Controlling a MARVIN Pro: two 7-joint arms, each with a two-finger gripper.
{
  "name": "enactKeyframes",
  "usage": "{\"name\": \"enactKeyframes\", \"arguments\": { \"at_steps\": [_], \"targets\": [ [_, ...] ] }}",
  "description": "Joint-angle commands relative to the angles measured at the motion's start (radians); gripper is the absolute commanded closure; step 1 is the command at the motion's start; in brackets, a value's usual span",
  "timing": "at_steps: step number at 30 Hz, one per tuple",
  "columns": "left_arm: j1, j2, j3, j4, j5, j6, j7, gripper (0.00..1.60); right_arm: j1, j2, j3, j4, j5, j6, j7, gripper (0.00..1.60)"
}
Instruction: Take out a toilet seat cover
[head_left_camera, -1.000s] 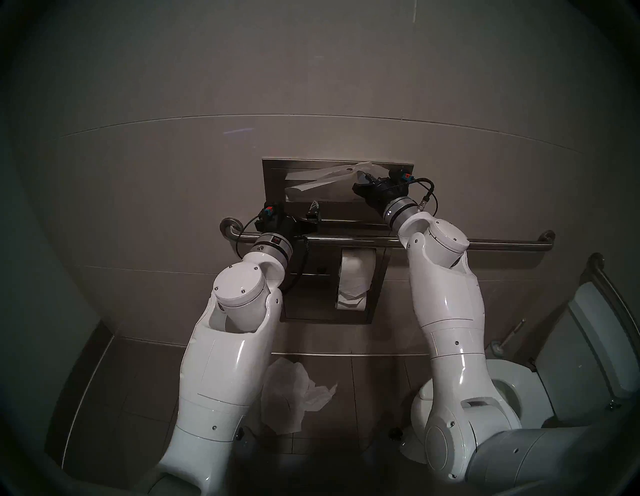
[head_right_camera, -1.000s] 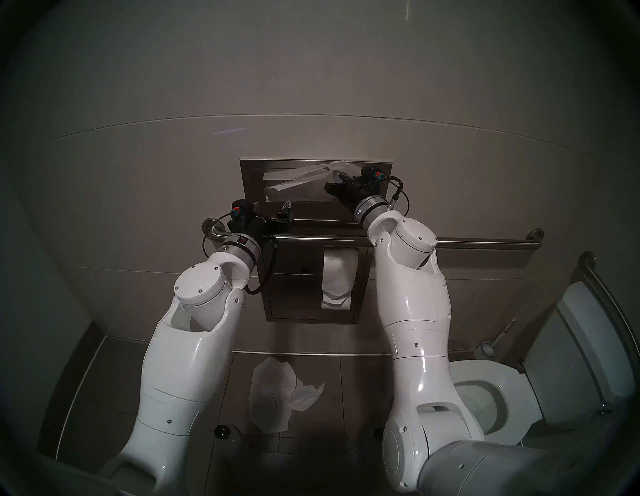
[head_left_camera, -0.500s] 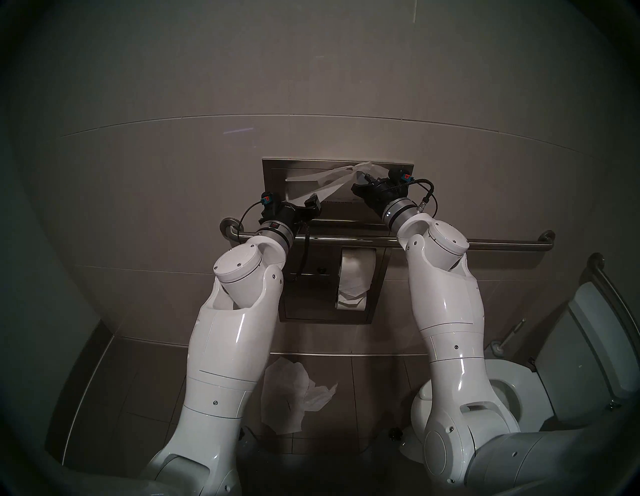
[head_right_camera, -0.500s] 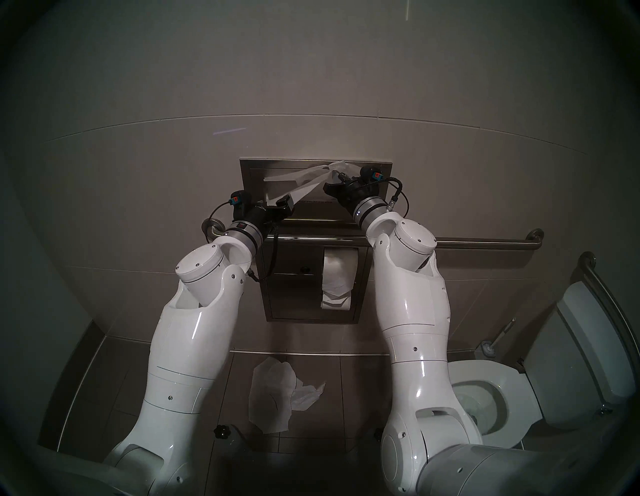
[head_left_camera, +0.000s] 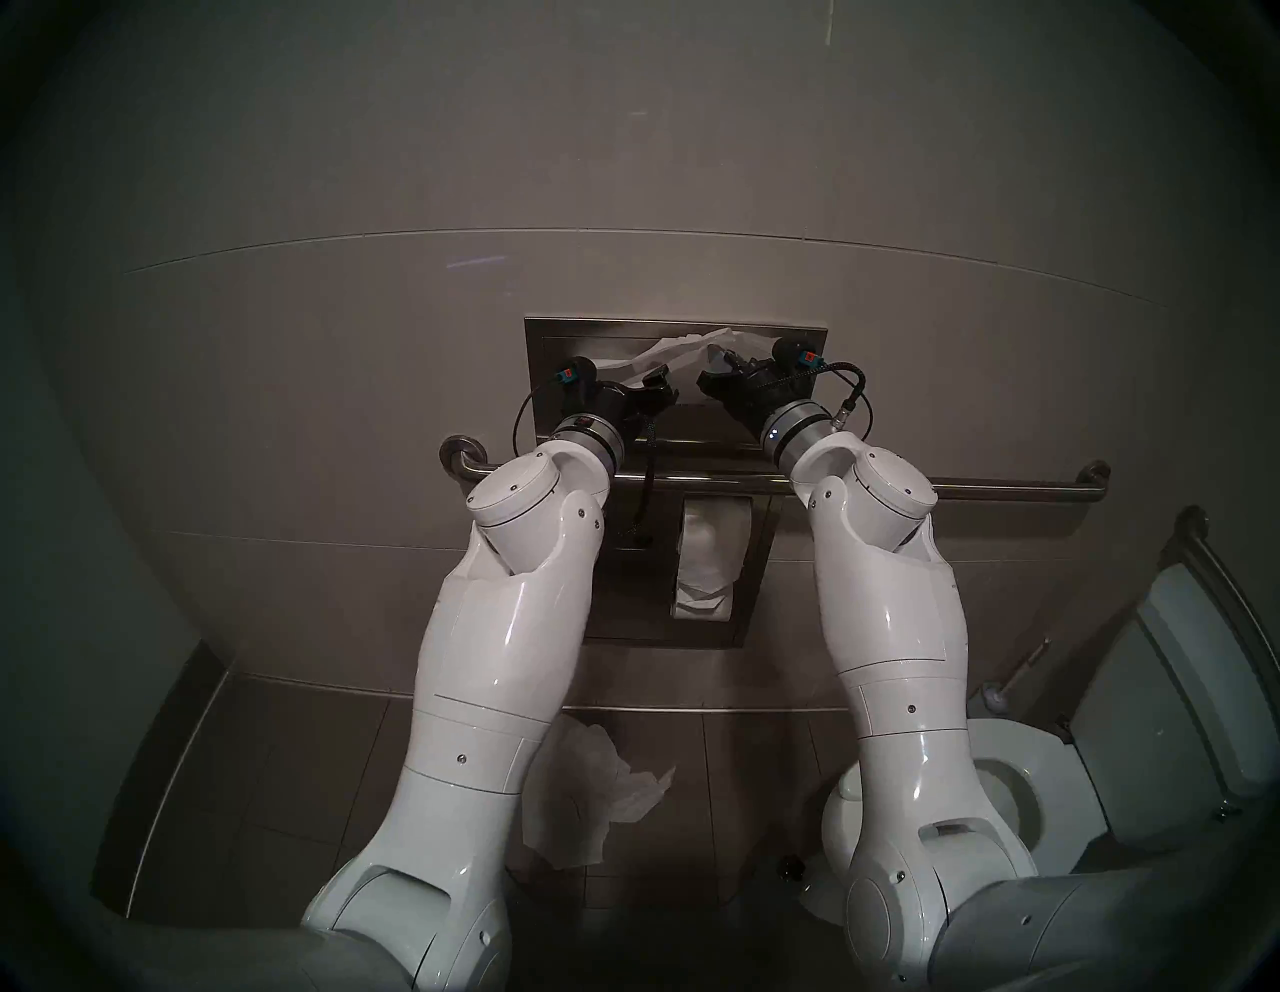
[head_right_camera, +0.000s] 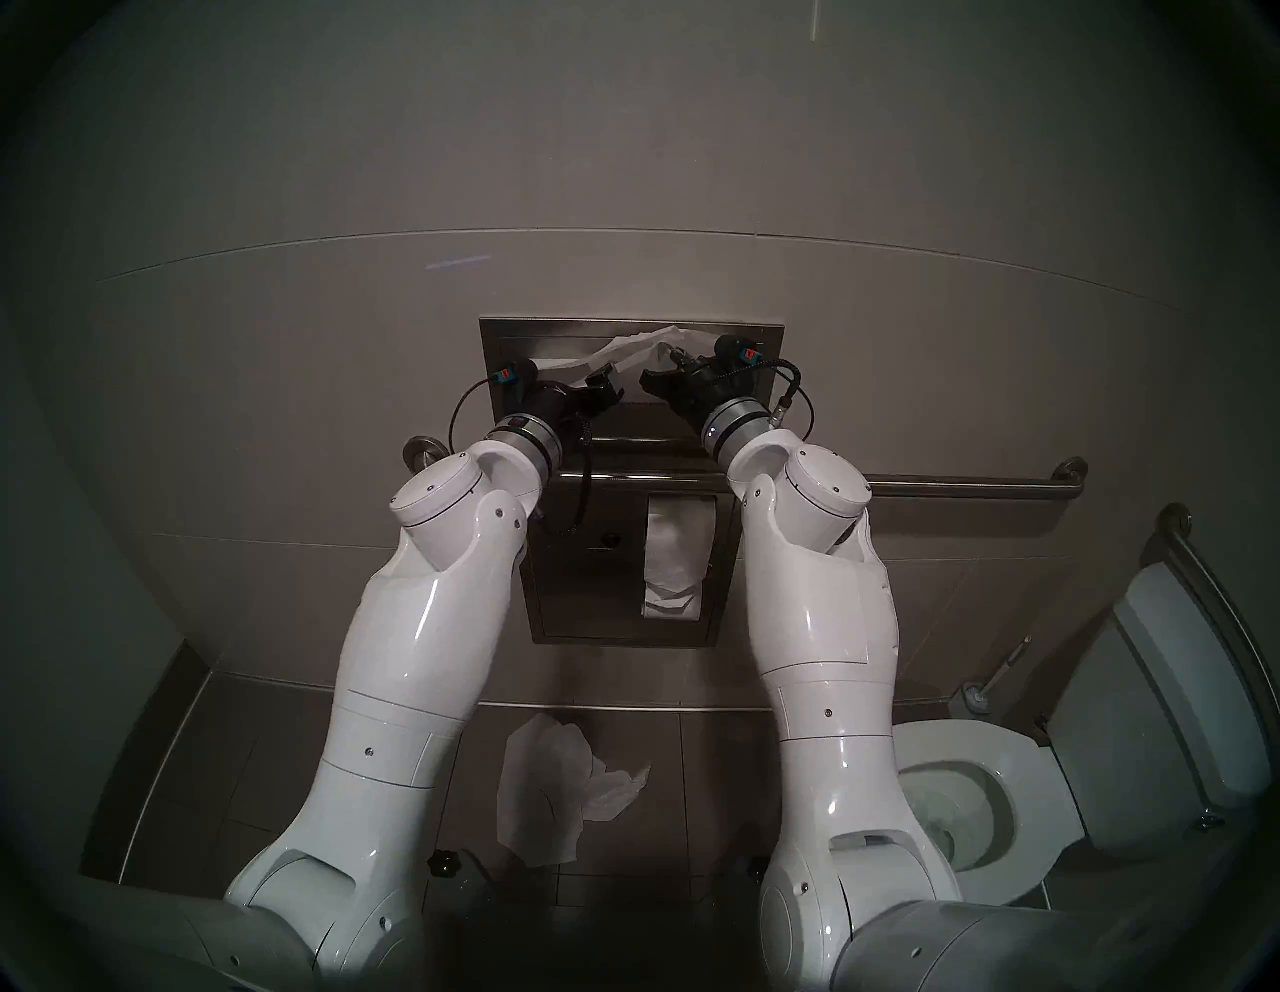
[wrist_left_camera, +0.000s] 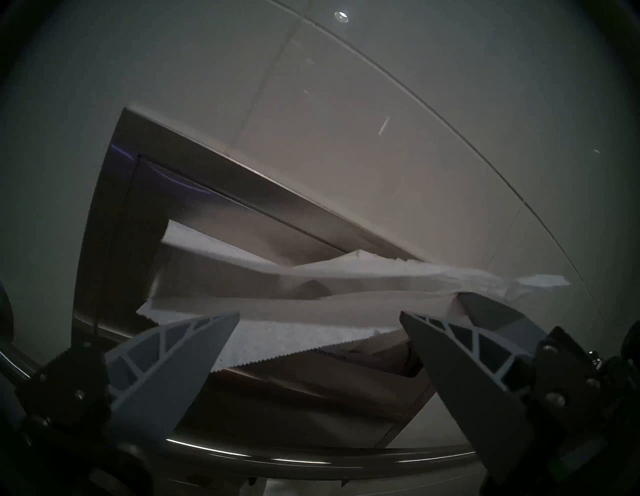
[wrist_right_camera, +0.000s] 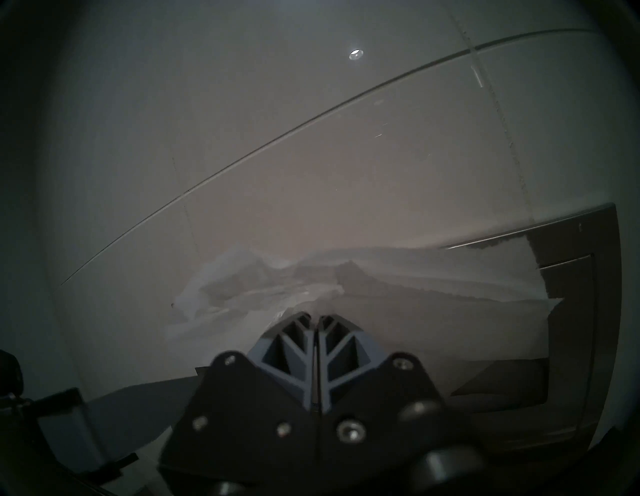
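- Left wrist view: your toilet seat cover (wrist_left_camera: 311, 311) hangs partly out of the steel wall dispenser (wrist_left_camera: 114, 221), stretched sideways across its opening.
- Your left gripper (wrist_left_camera: 318, 318) is spread wide, its fingertips just short of the sheet's lower edge.
- Your right gripper (wrist_right_camera: 317, 317) is pinched tight on the bunched end of the sheet; both forearms reach up over the grab bar (head_left_camera: 1004, 490).
- Small print sits below the sheet's serrated edge, too blurred to read.
- More paper (head_left_camera: 589, 796) lies crumpled on the floor.
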Motion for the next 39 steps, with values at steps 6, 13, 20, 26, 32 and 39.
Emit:
{"name": "enactKeyframes", "arguments": {
  "at_steps": [6,13,20,26,32,39],
  "targets": [
    [-0.055,0.126,0.125,-0.015,0.222,-0.181,-0.064,0.0,-0.004,0.006,0.013,-0.072,0.001,0.008,-0.006,1.6],
    [0.012,0.219,0.173,-0.056,0.338,-0.271,-0.103,0.0,-0.01,0.007,0.016,-0.076,0.003,0.018,-0.007,1.6],
    [0.09,0.303,0.178,-0.052,0.44,-0.366,-0.17,0.0,-0.008,0.009,0.016,-0.078,0.004,0.028,-0.005,1.6],
    [0.082,0.334,0.19,0.002,0.481,-0.444,-0.175,0.0,-0.004,0.009,0.016,-0.084,0.005,0.033,-0.004,1.6],
    [0.011,0.312,0.198,0.09,0.527,-0.521,-0.155,0.0,-0.005,0.008,0.016,-0.086,0.007,0.034,-0.002,1.6],
    [-0.027,0.294,0.194,0.151,0.564,-0.587,-0.15,0.0,-0.013,0.004,0.02,-0.096,0.014,0.032,-0.002,1.6]
  ]
}}
